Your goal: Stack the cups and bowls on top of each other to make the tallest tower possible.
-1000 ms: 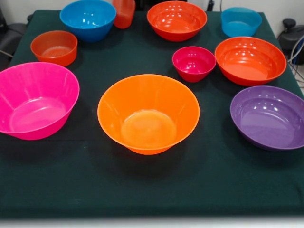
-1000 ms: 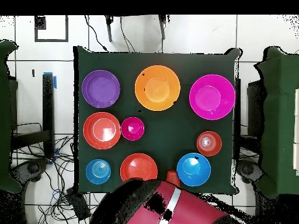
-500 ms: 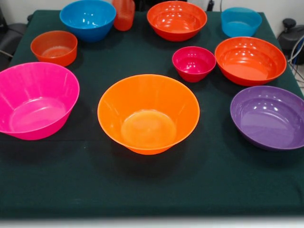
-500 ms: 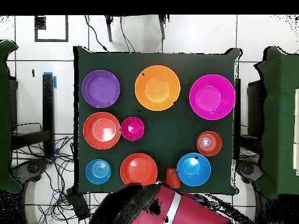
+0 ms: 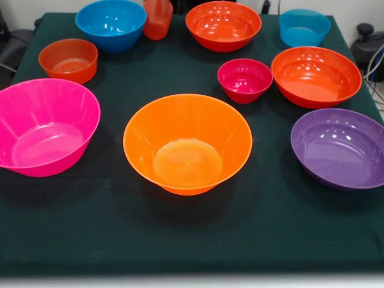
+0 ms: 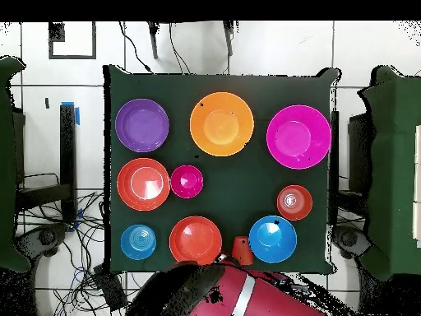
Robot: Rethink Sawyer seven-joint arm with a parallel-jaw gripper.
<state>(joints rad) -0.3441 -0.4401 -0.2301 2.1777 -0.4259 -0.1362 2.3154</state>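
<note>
Stock on the green surface, all upright but the cup, which lies on its side, each vessel standing apart, nothing yet nested.

1. Pink bowl, large, flared. It is judged light, thin-walled and glossy, so likely slippery; the rim is the only hold offered.
2. Yellow-orange bowl, large, flared, just beside item 1 at mid-surface. It is suited as the tower base and best left where it stands.
3. Purple bowl, shallow and wide. A pinch across the rim wall is advised.
4. Two orange-red bowls, of medium size and judged stiff.
5. Blue bowl, deeper in form.
6. Light blue bowl, small.
7. Small orange bowl, squat.
8. Magenta bowl, small, between items 2 and 4.
9. Cup, an orange-red tumbler, translucent and tapered. It is best taken across the upper wall.

The fingers cannot be made out in either view, so their state cannot be told and no place can be given relative to them. The red and black arm is seen, at the surface edge nearest the cup.
</note>
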